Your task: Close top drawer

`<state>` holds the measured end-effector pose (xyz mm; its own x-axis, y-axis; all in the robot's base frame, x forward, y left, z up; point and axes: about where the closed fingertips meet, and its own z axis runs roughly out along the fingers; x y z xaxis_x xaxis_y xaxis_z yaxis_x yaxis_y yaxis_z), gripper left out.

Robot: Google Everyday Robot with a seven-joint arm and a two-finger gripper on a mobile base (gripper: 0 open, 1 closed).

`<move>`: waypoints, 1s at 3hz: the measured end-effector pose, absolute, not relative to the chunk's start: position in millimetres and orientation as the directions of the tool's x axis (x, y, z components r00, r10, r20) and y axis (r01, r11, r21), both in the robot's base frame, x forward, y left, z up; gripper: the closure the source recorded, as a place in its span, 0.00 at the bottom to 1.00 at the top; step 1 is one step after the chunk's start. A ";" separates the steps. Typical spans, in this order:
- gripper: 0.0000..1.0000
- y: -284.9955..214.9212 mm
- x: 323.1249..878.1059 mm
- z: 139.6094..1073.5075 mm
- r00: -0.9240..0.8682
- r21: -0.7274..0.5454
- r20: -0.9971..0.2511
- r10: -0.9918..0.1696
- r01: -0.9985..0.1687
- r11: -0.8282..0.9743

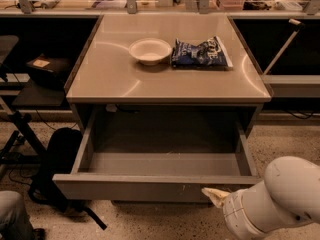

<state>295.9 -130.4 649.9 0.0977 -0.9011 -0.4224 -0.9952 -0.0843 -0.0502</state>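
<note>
The top drawer (150, 188) is a wide, shallow grey metal drawer pulled far out from under the tan table (110, 79). Its inside is empty and its plain front panel faces me. My gripper (214, 196) shows at the lower right as a pale tip at the end of the white arm (280, 199), right at the front panel's right part, near its bottom edge. Whether it touches the panel I cannot tell.
A white bowl (150, 50) and a blue snack bag (200, 53) lie on the tabletop. A black bag (60, 159) and stand legs sit on the floor at the left. A shelf with clutter runs along the back.
</note>
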 end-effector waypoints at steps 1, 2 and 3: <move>0.00 -143.5 296.6 643.9 0.060 -0.044 -0.413 -0.909 -0.998 -0.046; 0.00 -155.8 328.2 629.7 0.032 -0.052 -0.424 -0.905 -0.999 -0.011; 0.00 -160.0 347.7 619.7 0.019 -0.040 -0.460 -0.888 -0.999 -0.001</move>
